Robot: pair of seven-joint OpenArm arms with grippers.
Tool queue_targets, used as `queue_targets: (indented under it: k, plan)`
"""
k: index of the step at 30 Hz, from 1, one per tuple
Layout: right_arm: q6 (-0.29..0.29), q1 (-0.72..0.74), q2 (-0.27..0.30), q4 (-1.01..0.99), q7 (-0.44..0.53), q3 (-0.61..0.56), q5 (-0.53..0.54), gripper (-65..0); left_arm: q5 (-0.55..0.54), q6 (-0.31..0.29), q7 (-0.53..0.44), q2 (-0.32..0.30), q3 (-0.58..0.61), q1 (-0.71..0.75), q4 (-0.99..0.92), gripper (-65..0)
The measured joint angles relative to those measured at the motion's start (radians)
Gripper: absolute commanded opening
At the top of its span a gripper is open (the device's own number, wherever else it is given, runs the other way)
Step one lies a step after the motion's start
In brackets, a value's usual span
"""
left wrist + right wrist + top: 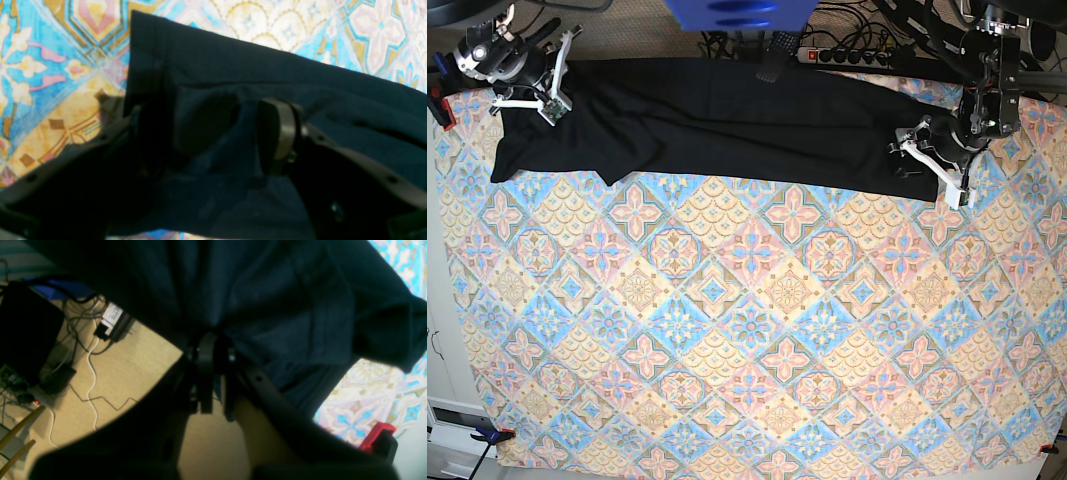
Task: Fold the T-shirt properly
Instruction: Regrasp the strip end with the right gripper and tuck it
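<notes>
One black T-shirt [717,120] lies stretched in a long band across the far edge of the desk [747,330], on its patterned cloth. Two arms work it, one at each end. The left gripper [213,133] has its fingers spread, with shirt fabric lying between them. The right gripper [213,353] has its fingers pressed together, pinching a bunch of the T-shirt.

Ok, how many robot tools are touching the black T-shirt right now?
2. The right tool is shut on the T-shirt at its end on the base view's left. The left tool sits open around the fabric at the opposite end, jaws apart on either side of it.
</notes>
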Motion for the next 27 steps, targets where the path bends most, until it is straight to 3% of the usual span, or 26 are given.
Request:
queue_targets:
  k: [3, 7, 9, 14, 17, 18, 20, 23, 27]
  plan:
    - [-0.002, 0.001, 0.002, 0.000, 0.001, -0.002, 0.000, -57.6, 0.000, 0.000, 0.000, 0.000, 0.000, 0.000, 0.000, -22.9]
    - [0.003, 0.035, -0.001, -0.004, -0.058, 0.005, -0.003, -42.5, 0.000, 0.000, 0.000, 0.000, 0.000, -0.020, 0.000, -22.6]
    - [0.005, 0.077, -0.007, -0.006, -0.051, 0.034, -0.007, -38.4, 0.000, 0.000, -0.001, 0.000, 0.000, -0.023, 0.000, -22.6]
    - [-0.012, 0.116, -0.088, 0.005, -0.043, 0.193, -0.013, -38.7, -0.041, 0.001, 0.007, 0.003, -0.076, -0.017, 0.000, -22.5]
    - [0.006, 0.125, -0.140, -0.002, -0.068, 0.211, -0.016, -38.7, -0.100, 0.002, 0.008, -0.017, -0.146, -0.016, 0.000, -22.5]
    - [0.004, 0.143, -0.148, -0.002, -0.063, 0.211, -0.008, -38.7, -0.119, 0.003, 0.050, -0.033, -0.156, -0.017, 0.000, -22.5]
    - [0.002, 0.183, -0.149, 0.000, -0.041, 0.209, -0.001, -38.7, -0.130, 0.001, 0.106, -0.058, -0.159, -0.018, 0.000, -22.5]
    - [-0.006, 0.219, -0.140, 0.005, 0.008, 0.182, 0.000, -38.7, -0.141, -0.001, 0.105, -0.063, -0.161, -0.021, 0.000, -22.5]
    - [0.003, 0.261, -0.151, 0.000, -0.010, 0.157, -0.008, -38.7, -0.142, 0.000, 0.105, -0.063, -0.161, -0.021, 0.000, -22.5]
